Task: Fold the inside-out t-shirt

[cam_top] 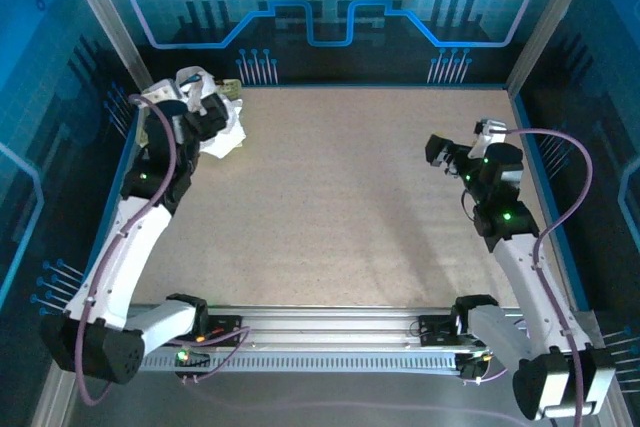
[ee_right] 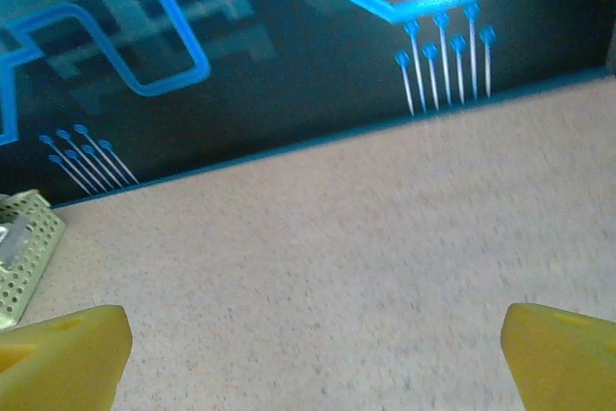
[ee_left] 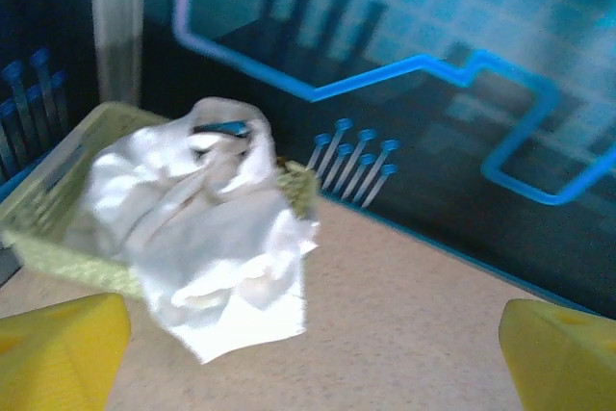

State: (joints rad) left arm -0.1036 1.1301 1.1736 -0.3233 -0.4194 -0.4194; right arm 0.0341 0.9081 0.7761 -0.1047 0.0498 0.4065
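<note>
Left end effector (cam_top: 207,117) released, outstretched near t-shirt (ee_left: 221,238), right end effector (cam_top: 440,152) released, arm bent

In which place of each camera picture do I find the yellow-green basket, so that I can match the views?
Top external: far left corner of the table, basket mostly hidden by the t-shirt and the left arm.
Left wrist: basket at left, t-shirt spilling over its rim.
Right wrist: basket corner at the left edge.
Shared landmark: the blue pins drawn beside it.
</note>
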